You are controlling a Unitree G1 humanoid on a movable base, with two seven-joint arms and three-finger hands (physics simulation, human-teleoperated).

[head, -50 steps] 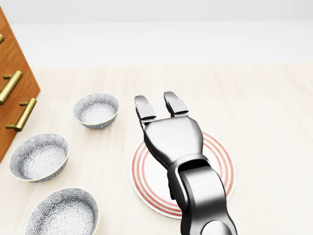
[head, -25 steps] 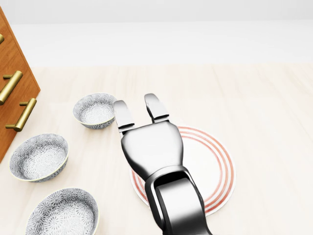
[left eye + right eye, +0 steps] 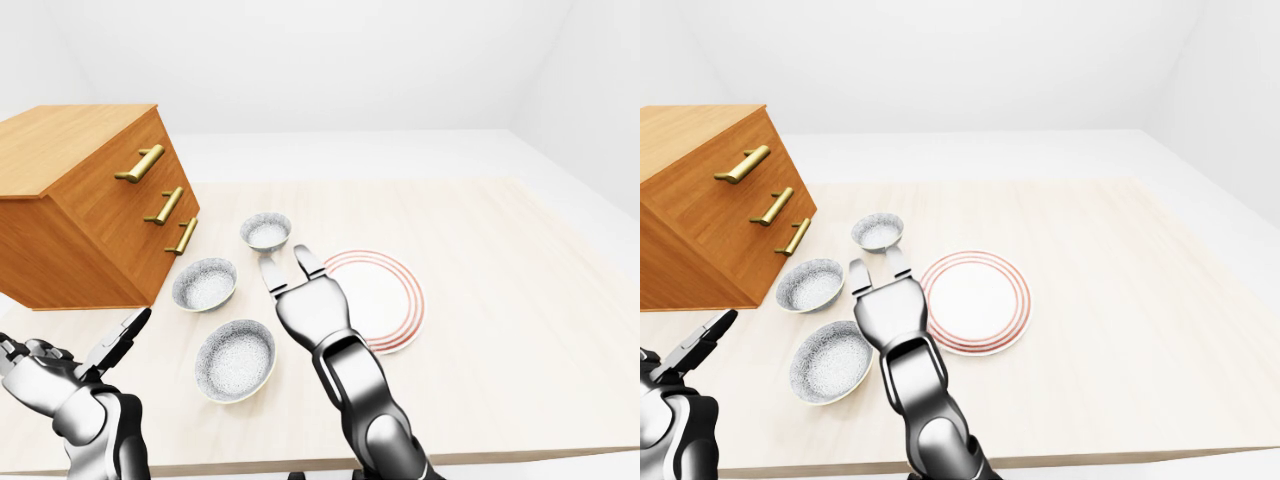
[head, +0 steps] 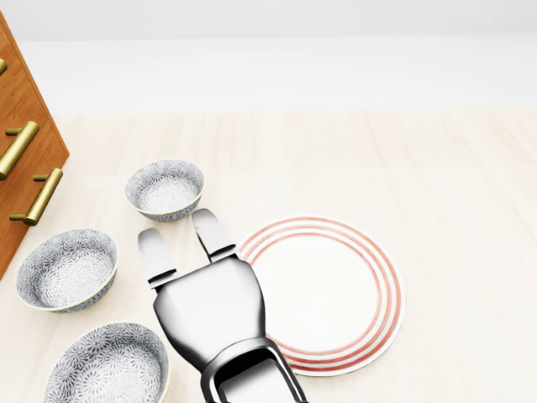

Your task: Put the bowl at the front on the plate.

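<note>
The right robot hand reaches over the pale wooden tabletop with its fingers spread and nothing between them; the two visible fingers point toward the top of the head view. The hand's silver palm sits just left of the plate, a white disc with red rings, and its lower right edge overlaps the plate's rim in the head view. Whether the palm touches the tabletop or hovers over it is hard to tell from these angles.

Three patterned grey bowls lie to the left of this hand. The far bowl stands just beyond the fingertips, up and slightly left of them. The middle bowl is well to the left of the fingers. The near bowl, the one closest to the bottom of the head view, rests on the tabletop just left of the palm and wrist, apart from the plate, with the hand between the two. All three bowls stand upright and empty.

Left of the bowls a wooden drawer chest with brass handles stands on the tabletop.

The left robot hand hangs low at the bottom-left corner of the left-eye view, over the tabletop by its near edge, its fingers parted and holding nothing.
</note>
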